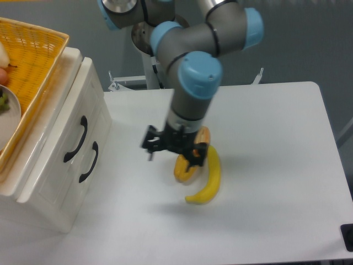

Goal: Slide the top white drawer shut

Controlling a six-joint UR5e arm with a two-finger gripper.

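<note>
far left, a yellow woven basket sits on top of the glossy white plastic two-drawer cabinet, with a bit of a white dish at the frame edge inside it. the top white drawer, flat front with one black arched handle, sits flush with the cabinet face and in line with the matching lower white drawer front and its own black handle; no gap or overhang shows, so it reads as closed. the sliding step looks done, nothing left to push as far as this view shows.

moving right, the black two-finger gripper hangs over the white table, well apart from the cabinet, touching neither drawer. it holds nothing that can be seen; whether the jaws are parted or closed cannot be told from this angle. just beside and partly under it lie a yellow pepper-like toy, an orange croissant-shaped toy mostly hidden by the arm, and a yellow plastic banana. judgement: task is at or near its end, only arm clearing away remains.
</note>
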